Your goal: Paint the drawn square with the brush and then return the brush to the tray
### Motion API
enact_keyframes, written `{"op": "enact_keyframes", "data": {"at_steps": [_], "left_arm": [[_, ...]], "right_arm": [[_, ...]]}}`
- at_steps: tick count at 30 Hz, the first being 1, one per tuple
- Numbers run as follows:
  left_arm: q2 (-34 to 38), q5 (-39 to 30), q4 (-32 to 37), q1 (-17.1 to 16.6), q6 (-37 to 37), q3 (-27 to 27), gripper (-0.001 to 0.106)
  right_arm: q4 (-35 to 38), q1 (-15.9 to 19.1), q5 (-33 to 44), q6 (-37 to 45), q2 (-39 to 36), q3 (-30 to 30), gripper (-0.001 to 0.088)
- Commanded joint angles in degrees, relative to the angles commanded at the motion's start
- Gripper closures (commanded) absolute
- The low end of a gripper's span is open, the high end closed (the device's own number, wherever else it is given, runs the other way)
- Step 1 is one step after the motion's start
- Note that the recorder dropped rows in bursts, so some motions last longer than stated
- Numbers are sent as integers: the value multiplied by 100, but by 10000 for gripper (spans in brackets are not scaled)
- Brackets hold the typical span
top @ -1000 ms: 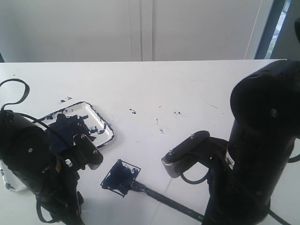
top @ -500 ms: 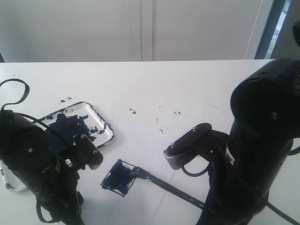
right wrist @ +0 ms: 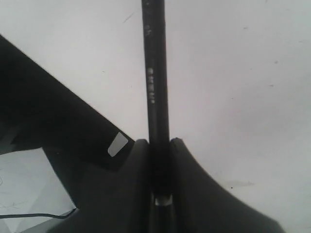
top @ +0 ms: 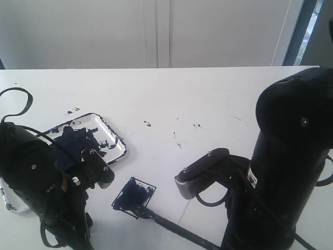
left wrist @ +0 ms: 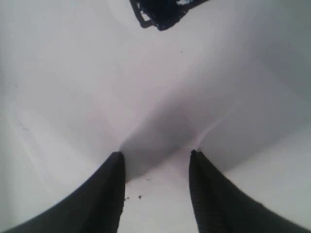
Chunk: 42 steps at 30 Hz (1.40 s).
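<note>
Exterior: brush tip sits at edge of square; you risk smearing past the outline if the slanted handle slips; tray near, apart; white paint-flecked table, pale wall | Left wrist: left gripper spread, empty, over table | Right wrist: right gripper pinches brush handle

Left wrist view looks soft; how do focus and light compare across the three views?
Left wrist view: blurred throughout, grey shadow ahead of the left gripper. Right wrist view: brush fairly sharp. Exterior view: right arm near-black against the bright table.
</note>
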<state>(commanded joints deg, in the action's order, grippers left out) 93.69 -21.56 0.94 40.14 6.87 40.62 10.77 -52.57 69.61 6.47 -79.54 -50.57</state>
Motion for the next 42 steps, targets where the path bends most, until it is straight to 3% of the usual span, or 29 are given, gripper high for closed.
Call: {"op": "enact_keyframes", "data": {"at_steps": [13,32,42], "left_arm": [[0,-23,0,0,0,0,570],[0,-13,0,0,0,0,570],[0,-33,0,0,58,0,570]], "right_arm": [[-1034,0,-272,-691,0,0,868],[-1077,0,-821,-791,-191,0,868],[-593,0,-1095,-465,-372,-19,868]]}}
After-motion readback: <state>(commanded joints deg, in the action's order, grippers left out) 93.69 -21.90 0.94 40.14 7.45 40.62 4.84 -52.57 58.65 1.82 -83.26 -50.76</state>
